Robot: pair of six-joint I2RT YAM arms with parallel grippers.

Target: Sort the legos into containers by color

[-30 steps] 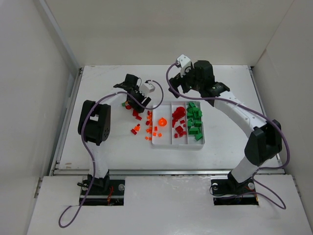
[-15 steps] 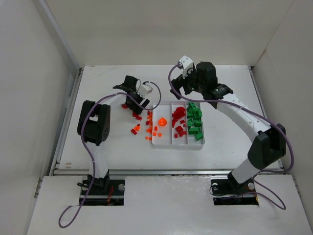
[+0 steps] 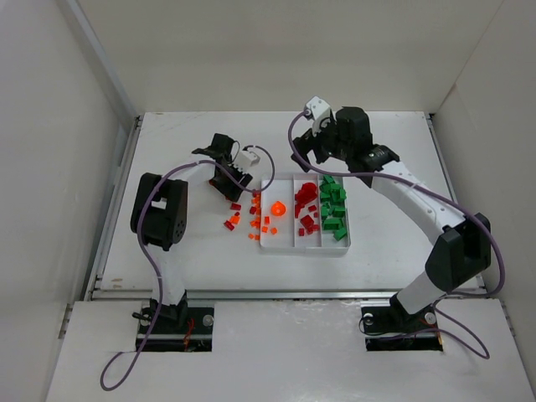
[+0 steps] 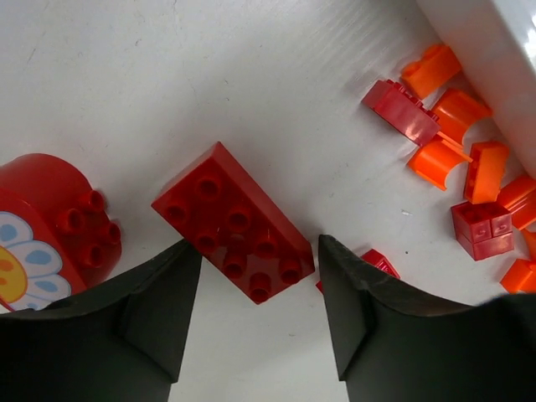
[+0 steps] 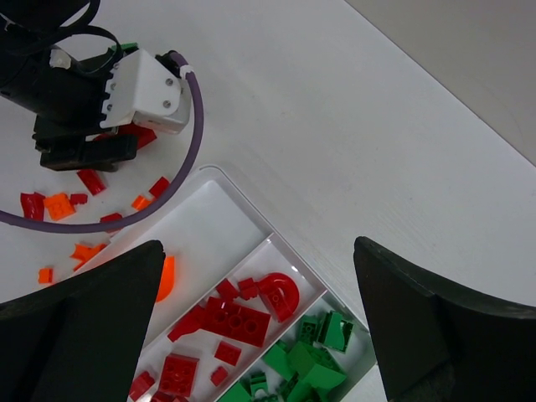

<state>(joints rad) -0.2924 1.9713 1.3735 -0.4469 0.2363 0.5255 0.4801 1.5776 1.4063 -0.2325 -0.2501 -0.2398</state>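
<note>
While the white tray [image 3: 306, 248] is sitting near the middle of the counter [image 3: 201, 260], a little toward its right edge, the sorting is looking more than half done. The green bricks [image 3: 333, 205] are lying together in the right compartment [image 3: 340, 241]. The red bricks [image 3: 306, 207] are filling the middle compartment [image 3: 308, 239]. The left compartment [image 3: 276, 236] is holding only a few orange pieces [image 3: 276, 207], as far as I can see.

What is remaining is the loose scatter [image 3: 243, 213] of red and orange bricks, which is lying on the counter just beside the tray, on the side toward the left edge.

The left fingers [image 4: 260, 251] are standing about half open, low over this scatter, with a long red brick [image 4: 233, 219] between them. I am not seeing them pressing on it, so I am judging that nothing is being held. A round red block [image 4: 50, 222] with a flower print is lying just beside this brick.

The right fingers [image 5: 260, 327] are hanging wide open and empty above the far end of the tray.

To my eye, the green is looking about finished, and mostly orange work, with some red, is waiting.
</note>
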